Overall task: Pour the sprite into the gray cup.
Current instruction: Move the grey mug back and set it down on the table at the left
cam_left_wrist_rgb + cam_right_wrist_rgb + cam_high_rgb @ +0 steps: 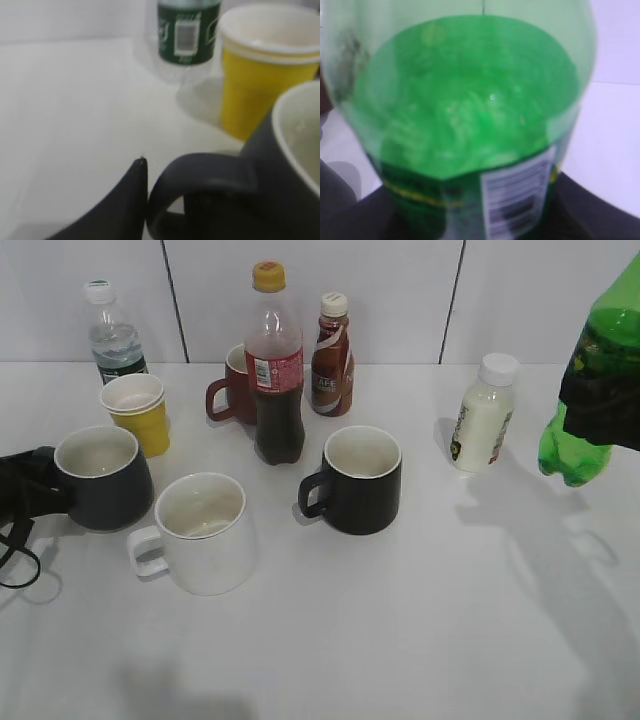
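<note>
The sprite, a translucent green bottle, hangs lifted above the table at the far right, held round its middle by my right gripper. In the right wrist view the sprite fills the frame, and its label shows at the bottom. The gray cup stands at the left of the table. My left gripper is opening at its handle. In the left wrist view one dark finger is at the gray cup's handle; the other finger is hidden.
A white mug, a glossy black mug and a cola bottle stand mid-table. A yellow cup stack, a water bottle, a red mug, a coffee bottle and a white milk bottle stand behind.
</note>
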You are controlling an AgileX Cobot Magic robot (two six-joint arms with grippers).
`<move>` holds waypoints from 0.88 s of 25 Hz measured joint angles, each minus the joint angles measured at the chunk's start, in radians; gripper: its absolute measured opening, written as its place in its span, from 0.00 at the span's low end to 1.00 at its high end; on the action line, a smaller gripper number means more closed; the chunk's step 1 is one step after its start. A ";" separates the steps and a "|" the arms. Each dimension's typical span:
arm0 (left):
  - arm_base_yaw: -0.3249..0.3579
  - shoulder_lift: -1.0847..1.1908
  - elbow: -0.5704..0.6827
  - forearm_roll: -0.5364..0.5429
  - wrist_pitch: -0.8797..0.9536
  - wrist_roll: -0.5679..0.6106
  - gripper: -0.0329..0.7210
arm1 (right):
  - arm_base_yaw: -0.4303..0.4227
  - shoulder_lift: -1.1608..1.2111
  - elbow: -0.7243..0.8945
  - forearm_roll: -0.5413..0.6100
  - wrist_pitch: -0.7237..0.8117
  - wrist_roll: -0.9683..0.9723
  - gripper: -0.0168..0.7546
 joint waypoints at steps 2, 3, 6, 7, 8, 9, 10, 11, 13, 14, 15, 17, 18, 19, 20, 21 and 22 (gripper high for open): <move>0.000 -0.020 0.000 0.012 0.001 0.000 0.31 | 0.000 0.000 0.000 0.000 -0.001 0.004 0.51; 0.000 -0.029 0.000 0.016 0.002 0.000 0.32 | 0.000 0.000 0.000 0.000 -0.001 0.004 0.51; 0.000 -0.037 0.000 0.017 0.003 0.000 0.33 | 0.000 0.000 0.000 -0.001 -0.001 0.009 0.51; 0.000 -0.039 0.001 0.017 0.004 0.000 0.34 | 0.000 0.000 0.000 -0.001 -0.001 0.010 0.51; 0.000 -0.040 0.004 0.017 0.004 0.000 0.34 | 0.000 0.000 0.000 -0.001 -0.001 0.011 0.51; 0.000 -0.041 0.011 0.016 0.002 0.000 0.34 | 0.000 0.000 0.000 -0.001 -0.001 0.012 0.51; 0.000 -0.042 0.017 0.015 0.002 0.000 0.34 | 0.000 0.000 0.000 -0.001 -0.001 0.014 0.51; 0.000 -0.041 0.023 0.012 0.002 0.000 0.34 | 0.000 0.000 0.000 -0.001 -0.001 0.015 0.51; 0.000 -0.041 0.035 0.006 0.002 0.000 0.35 | 0.000 0.000 0.000 -0.001 -0.001 0.015 0.51; 0.000 -0.041 0.041 0.004 0.000 -0.001 0.35 | 0.000 0.000 0.000 -0.001 -0.001 0.016 0.51; 0.001 -0.040 0.048 0.002 0.001 -0.001 0.35 | 0.000 0.000 0.000 -0.001 -0.001 0.017 0.51; 0.001 -0.039 0.062 0.000 0.002 -0.001 0.36 | 0.000 0.000 0.000 -0.001 -0.001 0.019 0.51; 0.001 -0.039 0.070 0.000 0.002 0.000 0.36 | 0.000 0.000 0.000 -0.001 -0.001 0.024 0.51; 0.001 -0.039 0.075 0.001 0.002 0.005 0.37 | 0.000 0.000 0.000 -0.001 -0.001 0.029 0.51; 0.001 -0.038 0.079 0.001 0.004 0.015 0.37 | 0.000 0.000 0.000 -0.004 -0.001 0.034 0.51; 0.001 -0.038 0.081 0.001 0.005 0.020 0.38 | 0.000 0.000 0.000 -0.009 -0.001 0.041 0.51; 0.001 -0.038 0.083 0.001 0.007 0.028 0.39 | 0.000 0.000 0.000 -0.016 -0.001 0.046 0.51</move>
